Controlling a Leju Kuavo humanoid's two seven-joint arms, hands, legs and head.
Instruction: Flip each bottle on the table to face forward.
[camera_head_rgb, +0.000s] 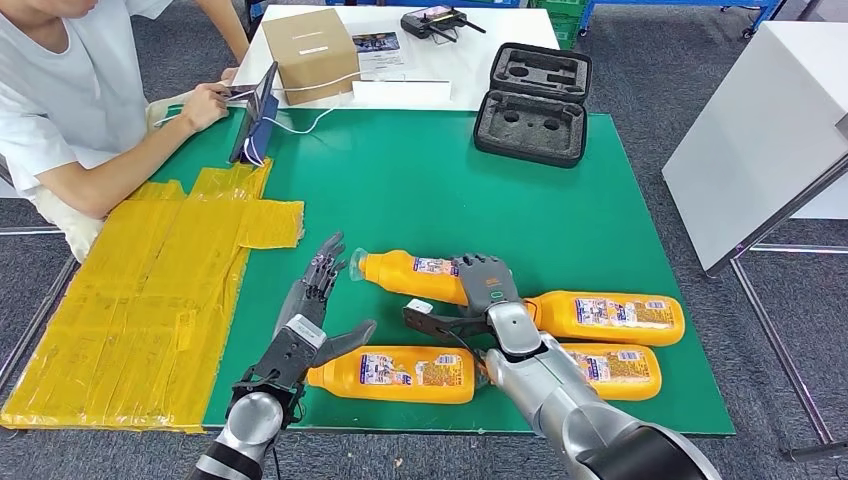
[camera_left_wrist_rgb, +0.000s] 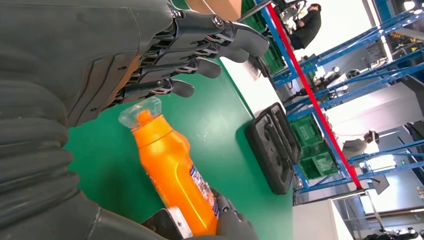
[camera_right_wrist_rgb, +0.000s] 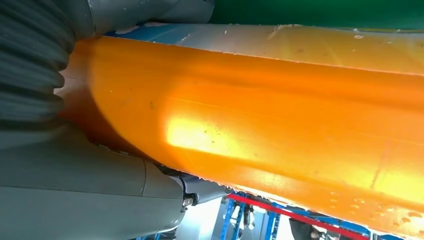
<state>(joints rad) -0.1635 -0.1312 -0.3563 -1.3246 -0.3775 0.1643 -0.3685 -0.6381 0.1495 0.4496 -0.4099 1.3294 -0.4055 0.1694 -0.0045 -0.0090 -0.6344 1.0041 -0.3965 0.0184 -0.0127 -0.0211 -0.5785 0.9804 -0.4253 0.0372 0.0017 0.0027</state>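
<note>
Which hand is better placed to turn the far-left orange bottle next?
Right, probably. The right hand already wraps the body of the orange plastic bottle with the clear cap, as the right wrist view shows up close. The left hand hovers open beside its cap, holding nothing.

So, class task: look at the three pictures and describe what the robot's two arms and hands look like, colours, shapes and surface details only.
Both arms are silver-grey metal tubes with rounded segments. The left hand has a grey back and dark, slim, segmented fingers with exposed metal linkages and screws. The right hand is dark grey with a small orange marking on its back. At each wrist sits a grey ribbed cover. A thin dark cable runs near the left wrist.
</note>
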